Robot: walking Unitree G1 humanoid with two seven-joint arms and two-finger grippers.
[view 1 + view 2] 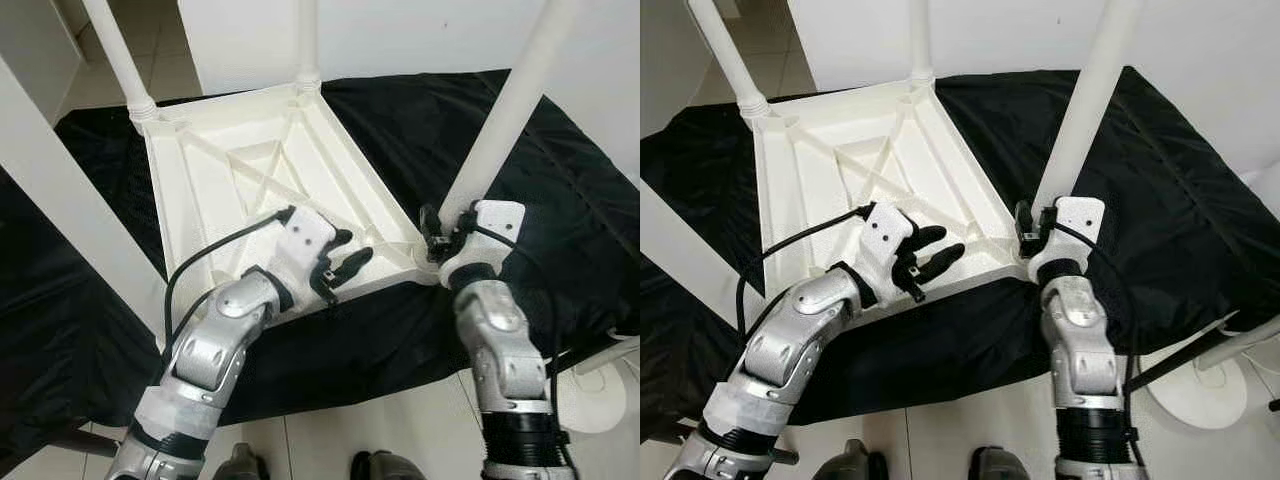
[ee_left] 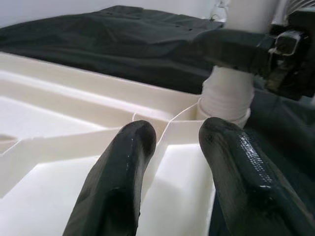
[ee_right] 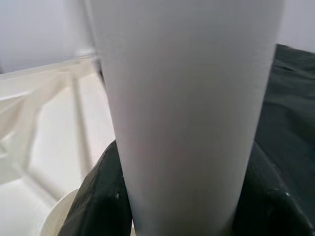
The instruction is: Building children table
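Observation:
A white plastic table [image 1: 250, 170] lies upside down on a black cloth [image 1: 560, 200], its ribbed underside facing up. White legs stand up from its corners: the far-left leg [image 1: 120, 55], the far leg [image 1: 307, 40] and the near-left leg [image 1: 60, 200]. My right gripper [image 1: 440, 235] is shut on the near-right leg [image 1: 505, 120] just above its socket; in the right wrist view the leg [image 3: 187, 108] sits between the black fingers [image 3: 103, 196]. My left gripper [image 1: 350, 250] hovers open over the table's near edge, close to that corner socket [image 2: 226, 98], holding nothing.
A white wall rises behind the cloth. Light floor tiles [image 1: 370, 420] lie under me, with my feet at the bottom edge. A white round base on a stand [image 1: 600, 390] sits at the near right, beside my right arm.

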